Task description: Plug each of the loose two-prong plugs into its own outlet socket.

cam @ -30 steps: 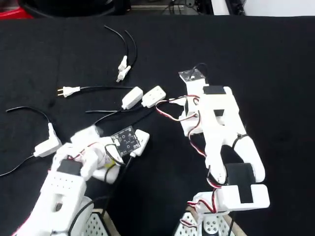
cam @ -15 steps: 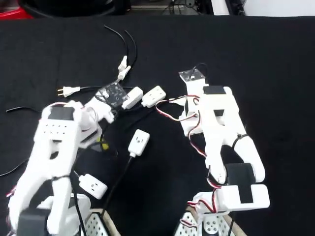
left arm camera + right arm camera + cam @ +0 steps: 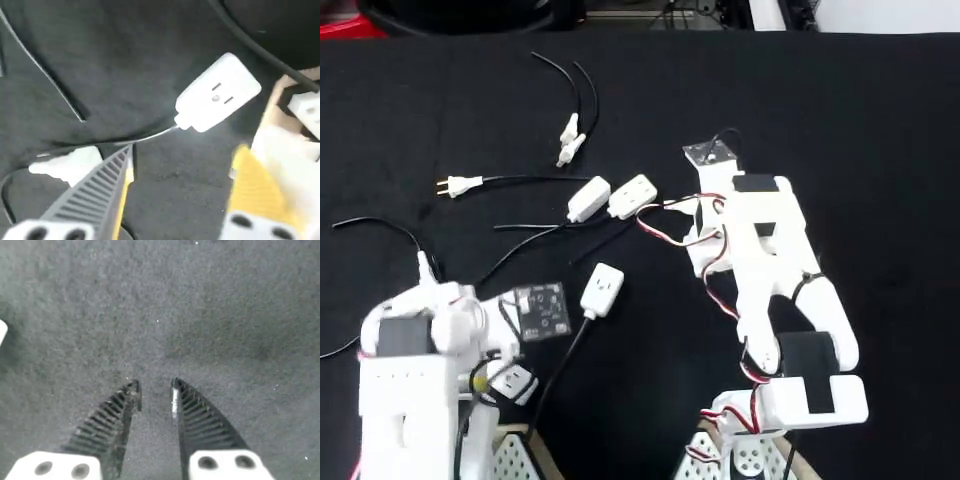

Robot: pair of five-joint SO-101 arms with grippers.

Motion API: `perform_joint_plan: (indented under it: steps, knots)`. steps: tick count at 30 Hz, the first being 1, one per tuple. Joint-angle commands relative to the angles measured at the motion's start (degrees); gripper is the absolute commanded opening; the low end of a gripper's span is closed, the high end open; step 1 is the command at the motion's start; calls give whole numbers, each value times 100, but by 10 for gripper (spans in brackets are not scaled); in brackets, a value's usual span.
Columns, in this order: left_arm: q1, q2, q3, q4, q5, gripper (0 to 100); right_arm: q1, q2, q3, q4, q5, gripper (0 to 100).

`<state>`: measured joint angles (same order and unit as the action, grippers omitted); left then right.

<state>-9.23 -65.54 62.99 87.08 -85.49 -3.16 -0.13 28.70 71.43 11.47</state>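
- Outlet socket (image 3: 218,92): white, rectangular, two slots and a round hole, thin cord.
- We see the left gripper (image 3: 185,152) spread wide and the right gripper (image 3: 155,387) slightly parted, both empty.

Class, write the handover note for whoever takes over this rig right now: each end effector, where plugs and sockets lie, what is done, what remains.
Left end effector: open, empty, above the black table, facing a loose socket.
Right end effector: slightly open, empty, over bare table.
Two-prong plug lies loose toward the left; two small plugs lie side by side farther back.
Two white blocks lie close together; mated or not, unclear.
Done: no plugging confirmed. Left: every loose plug into its own socket.
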Motion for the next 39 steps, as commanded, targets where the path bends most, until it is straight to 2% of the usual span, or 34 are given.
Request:
perform_joint_plan:
  steps: [1, 9, 12, 17, 21, 27, 39]
  knots:
    - [215, -176, 646, 149, -2716, 278, 79, -13, -207, -62, -26, 106]
    - [1411, -176, 1508, -747, -1626, 279, 88, -13, -198, -70, -26, 106]
    - [1622, -176, 1763, -1064, -1363, 279, 88, -13, -198, -70, -26, 106]
    - [1745, -185, 2088, -1477, -1134, 279, 88, -13, -198, -70, -26, 106]
    - [1736, -185, 2088, -1512, -1125, 276, 88, -13, -198, -62, -26, 106]
    - [1701, -176, 2229, -2101, -1002, 275, 88, -13, -198, -53, -26, 106]
    - [1684, 88, 1895, -3684, 1187, 275, 88, -13, -198, -44, -26, 106]
